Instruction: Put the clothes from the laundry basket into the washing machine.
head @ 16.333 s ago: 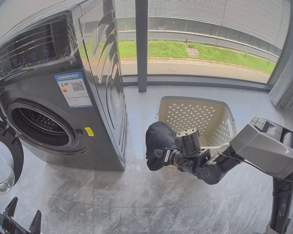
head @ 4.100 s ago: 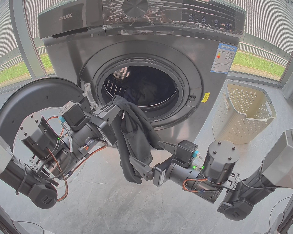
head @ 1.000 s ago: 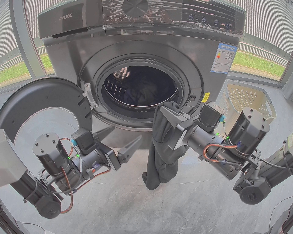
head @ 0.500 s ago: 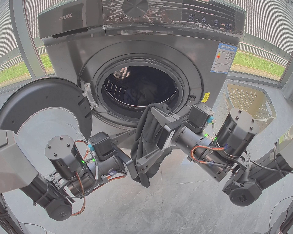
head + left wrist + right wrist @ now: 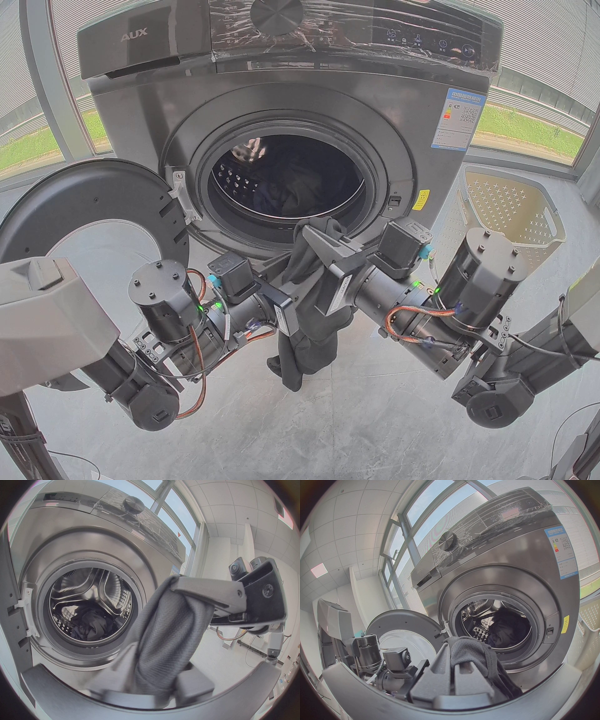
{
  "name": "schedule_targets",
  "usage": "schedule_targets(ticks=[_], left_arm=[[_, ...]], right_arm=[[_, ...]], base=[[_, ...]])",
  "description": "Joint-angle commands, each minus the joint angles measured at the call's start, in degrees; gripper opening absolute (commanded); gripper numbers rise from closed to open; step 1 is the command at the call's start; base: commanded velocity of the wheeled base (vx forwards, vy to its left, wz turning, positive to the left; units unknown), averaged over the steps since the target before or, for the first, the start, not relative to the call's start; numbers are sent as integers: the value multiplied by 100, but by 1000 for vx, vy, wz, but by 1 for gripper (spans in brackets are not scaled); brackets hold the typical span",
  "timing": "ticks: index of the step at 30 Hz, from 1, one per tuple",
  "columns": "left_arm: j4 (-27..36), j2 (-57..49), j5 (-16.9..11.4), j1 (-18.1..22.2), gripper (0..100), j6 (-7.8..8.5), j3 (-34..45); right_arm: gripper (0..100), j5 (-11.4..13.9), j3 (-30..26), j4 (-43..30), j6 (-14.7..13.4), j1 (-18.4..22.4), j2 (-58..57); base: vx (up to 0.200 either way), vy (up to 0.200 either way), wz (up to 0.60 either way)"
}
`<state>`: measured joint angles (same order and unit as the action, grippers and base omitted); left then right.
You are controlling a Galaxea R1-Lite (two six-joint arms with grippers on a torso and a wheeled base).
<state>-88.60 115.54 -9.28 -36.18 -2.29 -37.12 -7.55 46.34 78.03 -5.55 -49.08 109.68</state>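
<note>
Two pincers share one dark garment (image 5: pixel 310 340), frame centre. Left pincer (image 5: pixel 289 292): spread, astride the cloth's middle, not clamped. Garment: long axis vertical, hanging just below the open front of the washing machine (image 5: pixel 144 106). Right pincer (image 5: pixel 310 234): clamped on the top end, nearer that opening; your feed, judged, runs up-frame and inward from it.

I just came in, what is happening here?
The right gripper is shut on a dark garment, holding it in front of the washing machine, whose door stands open. The left gripper is at the garment's hanging part. Other dark clothes lie in the drum; the laundry basket stands beside the machine.
</note>
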Motion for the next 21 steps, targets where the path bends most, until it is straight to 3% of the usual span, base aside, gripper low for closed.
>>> schedule_targets(ticks=[1,5,6,11,16,17,21], left_arm=[[-8,135,22,32,0,1,-58],[-8,82,22,23,0,9,-50],[-8,82,22,23,0,9,-50],[-17,56,14,120,0,18,-41],[-26,-146,-65,401,0,1,-41],[-26,-269,-162,489,0,-26,-23],[-26,-638,-461,551,0,-52,38]], right_arm=[[0,8,-11,19,1,-14,18],[0,8,-37,28,-78,-14,54],[100,8,-46,28,-87,-14,54],[100,16,-178,19,-219,-58,-25],[100,95,-1013,-16,-228,-32,-456],[100,122,-1408,-42,-210,30,-658],[100,280,-2120,-86,-175,215,-940]], base=[[0,0,0],[0,0,0],[0,0,0],[0,0,0],[0,0,0],[0,0,0],[0,0,0]])
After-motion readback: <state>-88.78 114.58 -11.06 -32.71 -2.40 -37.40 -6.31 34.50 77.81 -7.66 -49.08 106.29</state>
